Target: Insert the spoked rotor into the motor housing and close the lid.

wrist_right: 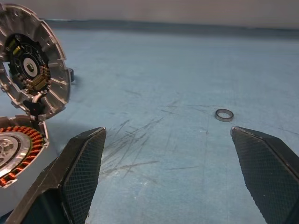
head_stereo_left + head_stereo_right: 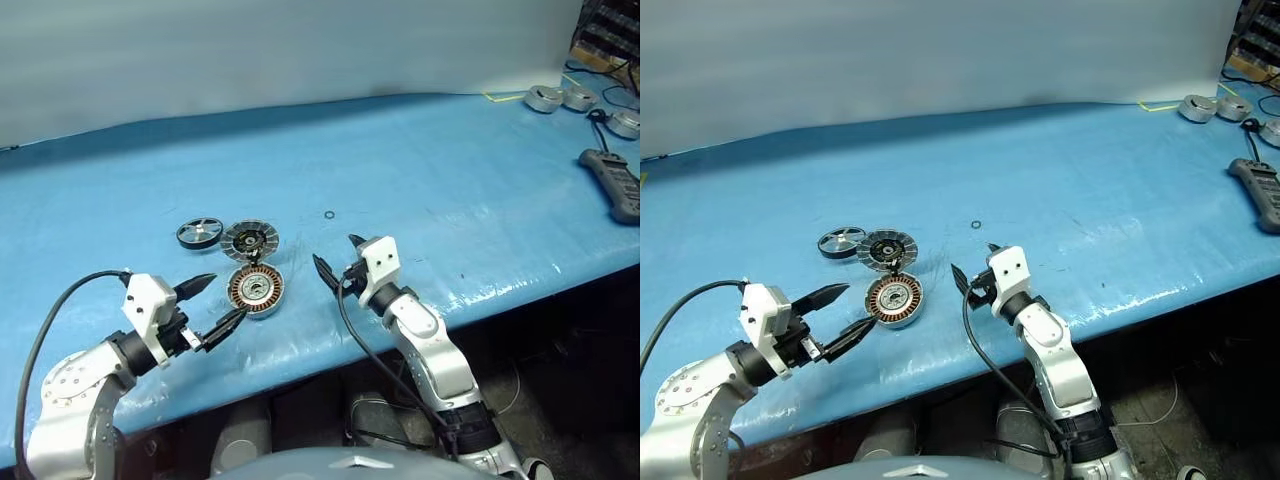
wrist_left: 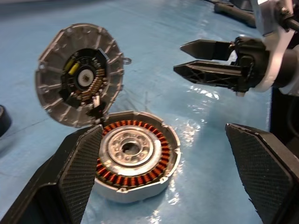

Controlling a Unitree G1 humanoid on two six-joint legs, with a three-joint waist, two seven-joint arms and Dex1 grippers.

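**Inspector:** Copper windings show inside the motor housing (image 2: 256, 289), which sits open on the blue surface (image 2: 450, 170) near its front edge. State the position of the parts.

**Assistant:** The lid (image 2: 250, 240) stands tilted up at the housing's far rim, inner face towards the robot, seemingly joined to the rim at a small black link. The spoked rotor (image 2: 200, 233) lies flat just to the left of the lid, beyond the housing.

**Inspector:** And the arms?

**Assistant:** The left gripper (image 2: 214, 303) hovers just left of the housing, fingers spread wide, holding nothing. The right gripper (image 2: 337, 258) hangs to the housing's right, fingers likewise apart and empty.

**Inspector:** Which arm is better placed for the rotor?

**Assistant:** In my judgement, the left. The rotor lies ahead of its fingers and slightly left; the right arm would have to cross the housing and the raised lid.

**Inspector:** Obstructions?

**Assistant:** The upright lid stands close beside the rotor and could be knocked. A small metal ring (image 2: 329, 215) lies loose farther back. Silver pucks (image 2: 560, 97) and a grey handset (image 2: 615, 183) sit well apart at far right.
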